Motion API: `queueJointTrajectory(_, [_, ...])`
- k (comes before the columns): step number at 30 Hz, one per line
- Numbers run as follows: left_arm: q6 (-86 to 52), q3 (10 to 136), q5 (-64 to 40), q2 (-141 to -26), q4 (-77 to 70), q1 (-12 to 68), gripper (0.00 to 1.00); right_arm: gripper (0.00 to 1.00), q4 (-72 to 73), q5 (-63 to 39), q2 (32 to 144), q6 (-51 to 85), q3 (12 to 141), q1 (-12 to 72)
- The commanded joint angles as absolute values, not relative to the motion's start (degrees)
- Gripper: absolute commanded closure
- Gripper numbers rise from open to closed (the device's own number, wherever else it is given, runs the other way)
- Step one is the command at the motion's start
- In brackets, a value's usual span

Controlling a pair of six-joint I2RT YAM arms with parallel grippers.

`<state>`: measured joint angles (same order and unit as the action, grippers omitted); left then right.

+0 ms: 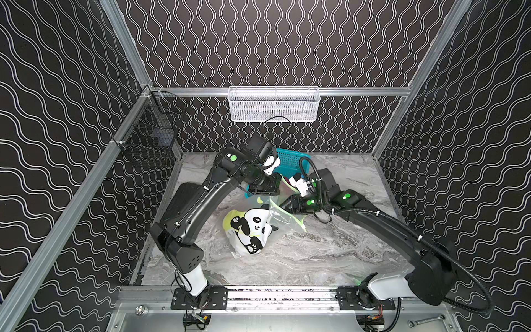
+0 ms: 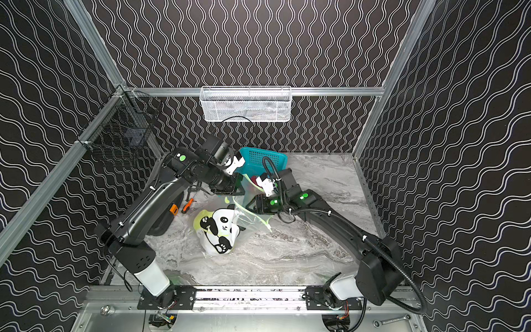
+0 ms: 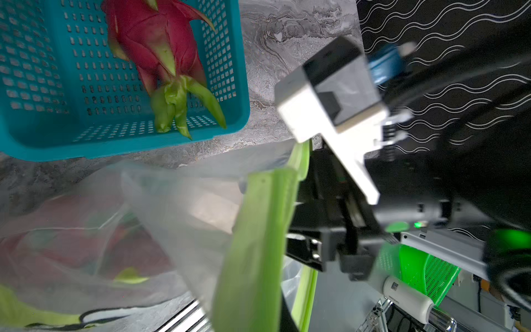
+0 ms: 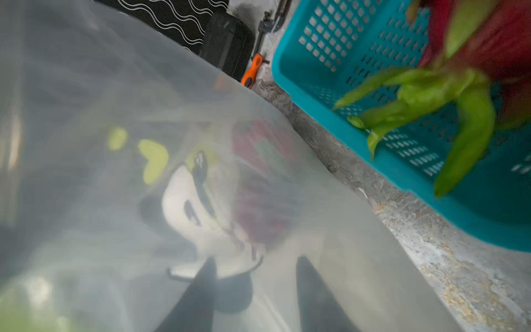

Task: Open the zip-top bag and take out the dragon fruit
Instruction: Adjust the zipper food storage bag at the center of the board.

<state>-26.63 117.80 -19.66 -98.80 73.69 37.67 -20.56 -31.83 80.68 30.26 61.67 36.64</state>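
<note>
Honestly, it's all about the bag mouth right now

The left gripper [image 1: 266, 194], just below centre of the frame in both top views, is pressed shut and looks to be pinching the lime-green zip strip [image 3: 253, 244] of the large clear plastic zip-top bag with the cartoon panda print [image 1: 250, 230], which slumps mid-frame on the grey marble-look tabletop [image 1: 316, 253]. The right gripper [image 4: 255, 266] sits just right of it, fingers [image 4: 198, 293] partly spread behind hazy film; nothing clamped that I can make out. My read: the bag's already open with the right fingers in its mouth, so next it needs a reach further in.

Wrist views show what the top views barely do: a red dragon fruit with green scales [image 3: 161, 43] lying in the teal plastic mesh basket [image 3: 37, 86], plus a reddish blur inside the bag, maybe another.
</note>
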Motion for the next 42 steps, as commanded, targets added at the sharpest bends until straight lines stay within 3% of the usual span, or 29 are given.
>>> queueJointTrajectory(1, [-26.05,121.43,-20.19,-99.22,73.92,37.74,0.74,0.52,-11.99,-32.42,78.68,35.45,54.05,35.51])
queueJointTrajectory(3, [-25.50,124.13,-19.02,-98.99,75.84,37.45,0.55,0.51,-9.49,-32.16,77.34,36.23,50.19,34.27])
queueJointTrajectory(6, [-25.58,125.21,-20.45,-96.58,76.54,34.69,0.38,0.48,-7.17,-34.30,77.14,36.40,46.85,33.22])
queueJointTrajectory(10, [-25.37,120.15,-21.38,-90.70,76.45,29.48,0.30,0.45,-6.06,-36.28,78.29,34.86,45.96,33.08])
queueJointTrajectory(17, [-24.65,90.04,-13.35,-76.52,75.17,20.01,0.28,0.38,5.05,-38.72,75.83,38.66,39.29,32.92])
queueJointTrajectory(24, [-24.84,71.38,-8.36,-70.47,70.37,9.83,0.27,0.36,-0.23,-36.36,75.55,35.42,37.79,31.67])
queueJointTrajectory(32, [-33.57,56.70,-22.60,-69.63,48.13,1.02,0.27,0.35,-0.69,-38.76,75.82,34.55,38.07,31.53])
queueJointTrajectory(42, [-35.87,50.79,-30.43,-76.43,32.48,-8.54,0.28,0.33,-3.63,-39.39,74.80,33.22,38.98,31.47])
